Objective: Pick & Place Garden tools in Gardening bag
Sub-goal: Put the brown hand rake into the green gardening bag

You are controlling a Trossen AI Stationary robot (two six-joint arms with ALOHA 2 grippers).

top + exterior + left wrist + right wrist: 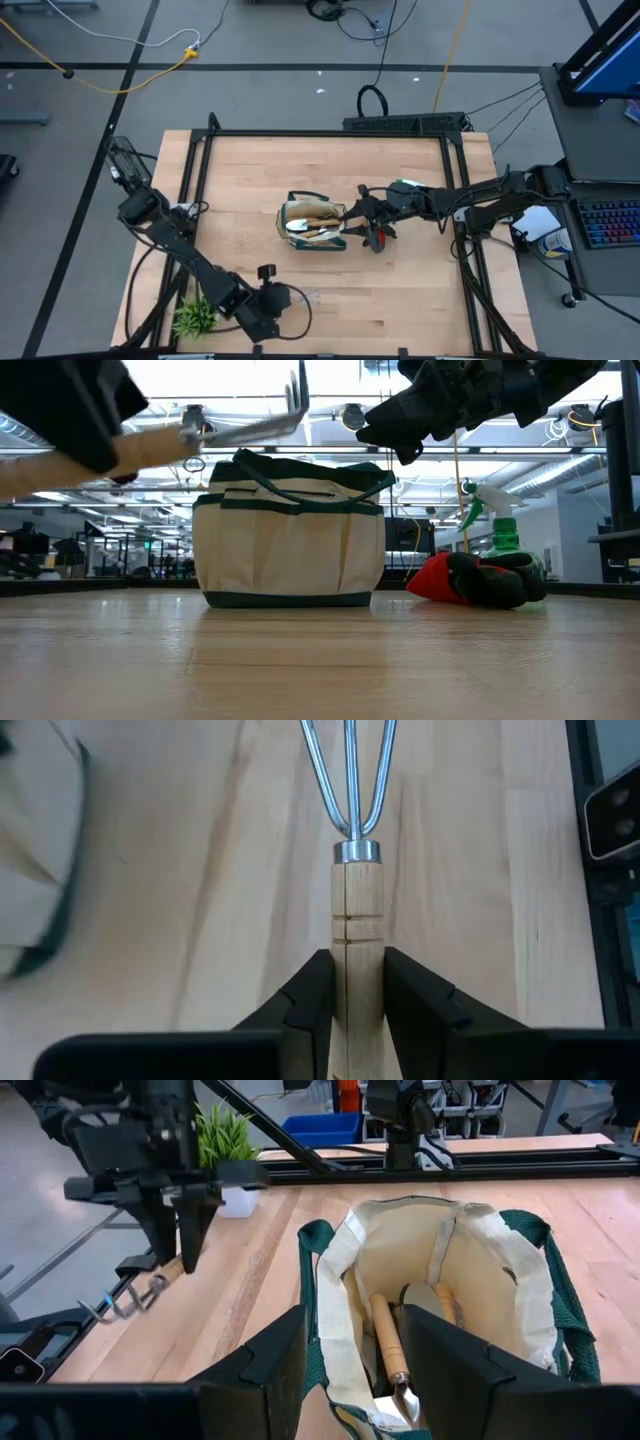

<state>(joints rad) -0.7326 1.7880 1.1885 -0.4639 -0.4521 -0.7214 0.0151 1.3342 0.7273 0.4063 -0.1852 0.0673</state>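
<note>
My left gripper (pixel 346 1005), lower left of the high view, clamps the hand rake's (pixel 350 840) wooden handle, tines pointing straight ahead; the gardening bag (pixel 316 224) sits up-right at centre, my right gripper (pixel 348 1355) open over its mouth.

high: overhead | low: tabletop level | wrists: close | shared: gardening bag (pixel 316 224)
</note>
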